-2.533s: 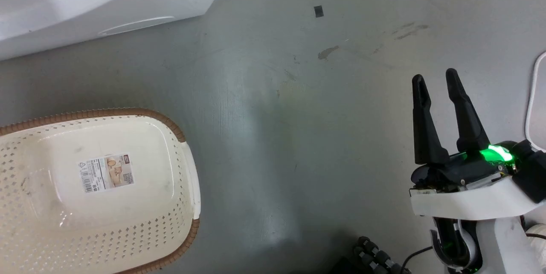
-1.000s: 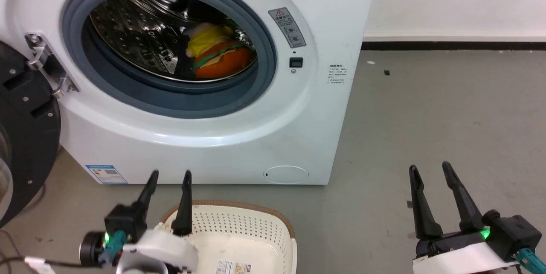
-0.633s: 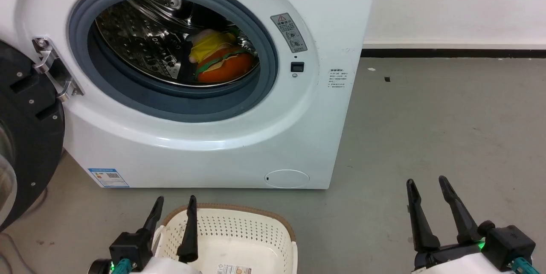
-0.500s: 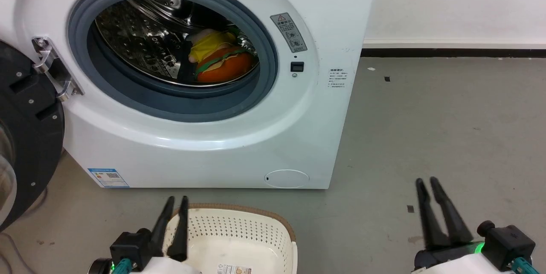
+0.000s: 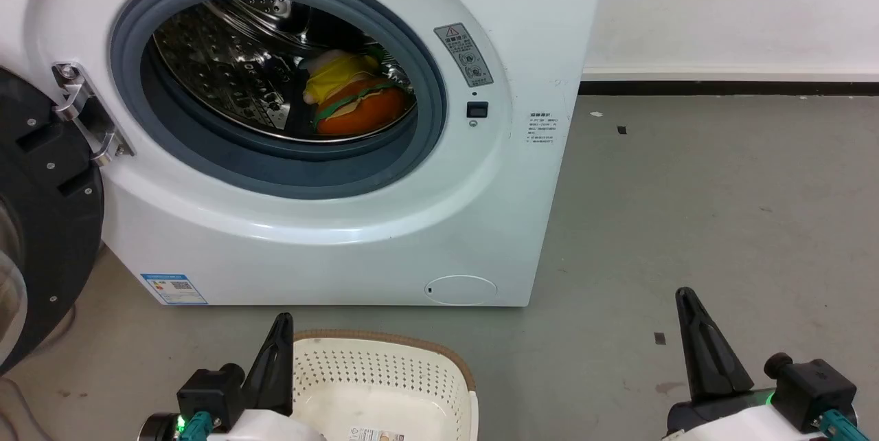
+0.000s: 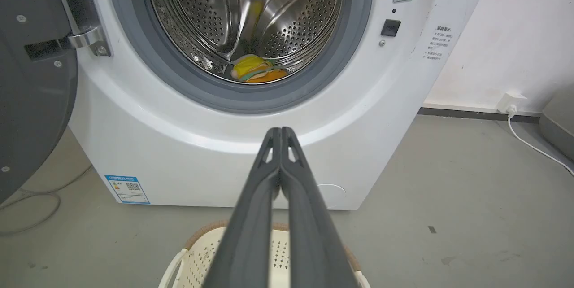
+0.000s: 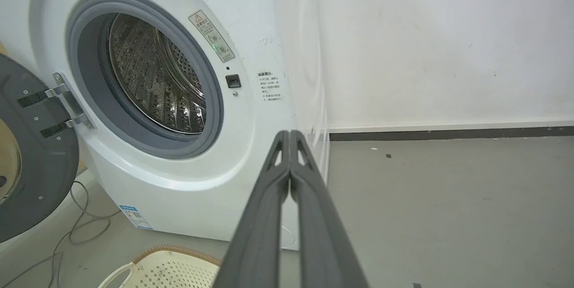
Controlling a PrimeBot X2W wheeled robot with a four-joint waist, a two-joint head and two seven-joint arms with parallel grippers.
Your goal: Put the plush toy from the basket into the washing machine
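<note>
Left gripper (image 5: 281, 324): long dark fingers, apart 0.6 s ago, now pressed together on nothing, over the basket's far left corner.
Right gripper (image 5: 685, 298): likewise closed and empty, above bare floor.
Basket (image 5: 371, 365): cream-white perforated plastic, brown rim; no toy in its visible part.
Plush toy (image 5: 357, 108): orange burger-like body, green strip, yellow piece; unmoved inside the large white front-loading washing machine (image 5: 329, 249).
Meaning: the transfer looks finished and both arms appear to be parking.

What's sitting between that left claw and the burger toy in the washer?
In the left wrist view, the front of the washing machine and its grey gasket stand between the shut left gripper and the plush toy.
</note>
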